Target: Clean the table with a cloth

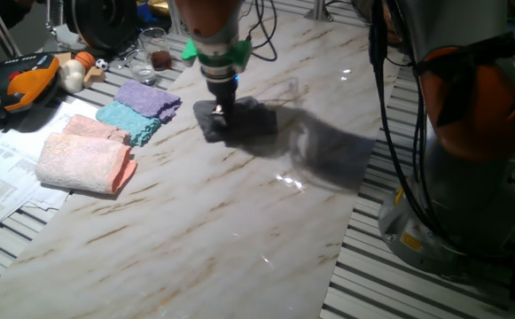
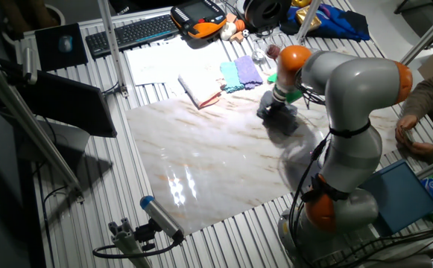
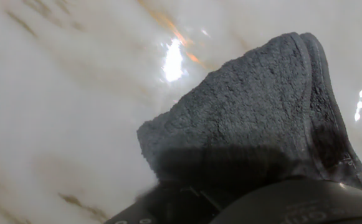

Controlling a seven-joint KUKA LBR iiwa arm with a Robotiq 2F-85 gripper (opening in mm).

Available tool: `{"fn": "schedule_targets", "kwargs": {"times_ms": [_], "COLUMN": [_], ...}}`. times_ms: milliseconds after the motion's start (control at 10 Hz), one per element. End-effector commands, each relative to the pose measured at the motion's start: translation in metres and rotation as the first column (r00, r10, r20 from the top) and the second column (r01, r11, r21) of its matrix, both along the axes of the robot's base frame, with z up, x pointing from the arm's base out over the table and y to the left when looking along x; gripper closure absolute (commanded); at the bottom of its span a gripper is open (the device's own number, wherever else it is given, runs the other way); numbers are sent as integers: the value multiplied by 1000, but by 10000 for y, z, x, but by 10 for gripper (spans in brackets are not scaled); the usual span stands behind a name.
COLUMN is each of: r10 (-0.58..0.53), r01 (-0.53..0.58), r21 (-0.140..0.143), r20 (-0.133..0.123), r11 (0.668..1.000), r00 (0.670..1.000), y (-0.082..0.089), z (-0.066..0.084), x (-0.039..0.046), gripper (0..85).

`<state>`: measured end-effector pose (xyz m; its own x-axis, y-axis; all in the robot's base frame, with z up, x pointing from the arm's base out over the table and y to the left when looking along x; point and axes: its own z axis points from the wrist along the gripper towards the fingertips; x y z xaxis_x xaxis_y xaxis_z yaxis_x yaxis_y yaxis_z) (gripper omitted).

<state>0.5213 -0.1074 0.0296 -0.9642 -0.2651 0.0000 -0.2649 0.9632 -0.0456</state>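
The dark grey cloth [image 1: 246,120] lies on the white marble-look table [image 1: 195,230], towards its far end. My gripper [image 1: 222,112] comes straight down onto the cloth's left part, fingers close together and pinching it. In the other fixed view the gripper [image 2: 276,107] sits on the cloth [image 2: 282,119] near the table's [image 2: 201,156] far right corner. The hand view shows the cloth [image 3: 249,106] at its lower middle and right, bunched up towards the camera over the table [image 3: 56,93]; the fingertips are hidden there.
Left of the cloth lie a purple cloth [image 1: 148,97], a teal cloth [image 1: 131,120] and a pink folded towel [image 1: 84,161]. A glass jar [image 1: 146,51], papers [image 1: 0,168] and an orange handset [image 1: 31,80] sit beyond. The arm's base [image 1: 456,186] stands at the right.
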Motion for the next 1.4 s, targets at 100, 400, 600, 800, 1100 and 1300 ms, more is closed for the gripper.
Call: {"fn": "schedule_targets", "kwargs": {"times_ms": [100, 400, 600, 800, 1100, 1300], "r10": [-1, -59, -106, -159, -229, -270], "r01": [1, 60, 108, 161, 231, 273], "r21": [16, 29, 48, 65, 72, 72], "r20": [-7, -32, -43, -34, -33, -48], "r11": [1000, 998, 993, 985, 970, 959], "r00": [1000, 998, 993, 987, 973, 962], "y": [-29, 254, 498, 767, 1150, 1368], "z": [-11, 6, -6, -98, -154, -96], "x": [-92, -241, -348, -444, -496, -477], "gripper": [850, 850, 850, 850, 850, 850]}}
